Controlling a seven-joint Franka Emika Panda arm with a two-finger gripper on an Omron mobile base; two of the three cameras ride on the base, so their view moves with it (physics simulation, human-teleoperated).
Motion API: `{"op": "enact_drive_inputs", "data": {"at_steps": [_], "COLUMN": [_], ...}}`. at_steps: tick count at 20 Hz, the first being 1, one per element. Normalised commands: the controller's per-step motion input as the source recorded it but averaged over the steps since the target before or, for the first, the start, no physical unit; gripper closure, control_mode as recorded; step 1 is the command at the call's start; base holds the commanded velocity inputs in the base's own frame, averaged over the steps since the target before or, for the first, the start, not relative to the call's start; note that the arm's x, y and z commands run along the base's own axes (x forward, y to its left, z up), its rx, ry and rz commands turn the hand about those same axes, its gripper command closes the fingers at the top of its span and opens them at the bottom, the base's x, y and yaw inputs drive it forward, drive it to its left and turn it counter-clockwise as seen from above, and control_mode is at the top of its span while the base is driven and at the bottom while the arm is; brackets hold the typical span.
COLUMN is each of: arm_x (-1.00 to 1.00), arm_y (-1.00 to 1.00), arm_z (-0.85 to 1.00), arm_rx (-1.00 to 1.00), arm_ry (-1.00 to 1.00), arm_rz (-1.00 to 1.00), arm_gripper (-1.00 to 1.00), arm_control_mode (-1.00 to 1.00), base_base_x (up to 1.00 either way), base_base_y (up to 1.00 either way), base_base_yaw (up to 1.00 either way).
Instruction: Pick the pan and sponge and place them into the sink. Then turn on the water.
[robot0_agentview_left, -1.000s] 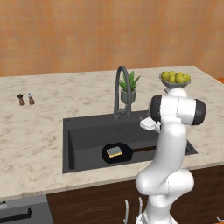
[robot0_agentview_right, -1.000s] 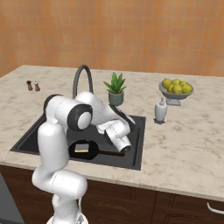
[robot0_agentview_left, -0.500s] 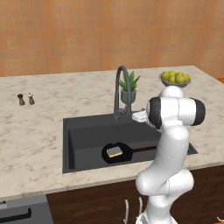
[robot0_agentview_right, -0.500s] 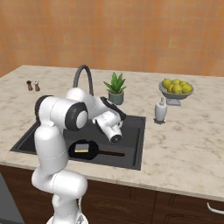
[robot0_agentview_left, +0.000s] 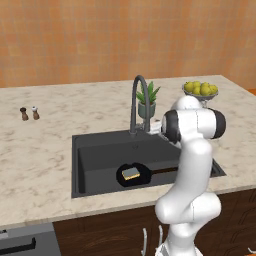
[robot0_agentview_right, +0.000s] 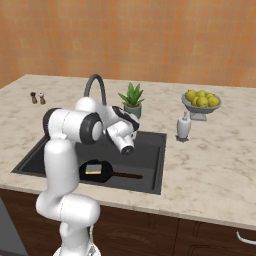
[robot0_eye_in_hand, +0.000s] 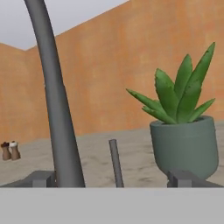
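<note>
- Left base view: marble bench (robot0_agentview_left: 45, 150) surrounds the sink (robot0_agentview_left: 95, 150); pan (robot0_agentview_left: 134, 174) with sponge (robot0_agentview_left: 131, 173) lies near its front wall.
- Right base view: faucet (robot0_agentview_right: 96, 86) arches behind the arm.
- Hand view: gripper (robot0_eye_in_hand: 114, 178) spread wide, just before faucet and plant (robot0_eye_in_hand: 183, 127).

glossy white rounded arm (robot0_agentview_left: 192, 165) with dark joint bands.
</note>
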Motion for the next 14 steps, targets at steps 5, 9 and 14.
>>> {"op": "enact_drive_inputs", "data": {"at_steps": [5,9,14], "arm_x": [0.45,0.40,0.36], "arm_y": [0.00,0.00,0.00], "arm_z": [0.00,-0.08,-0.17], "arm_rx": [0.00,0.00,-0.01], "arm_ry": [0.00,-0.01,-0.01], "arm_rz": [0.00,0.00,-0.01], "arm_gripper": [-1.00,-1.00,-1.00], "arm_control_mode": [-1.00,-1.00,-1.00], "base_base_x": [0.00,0.00,0.00], "base_base_y": [0.00,0.00,0.00], "base_base_yaw": [0.00,0.00,0.00]}}
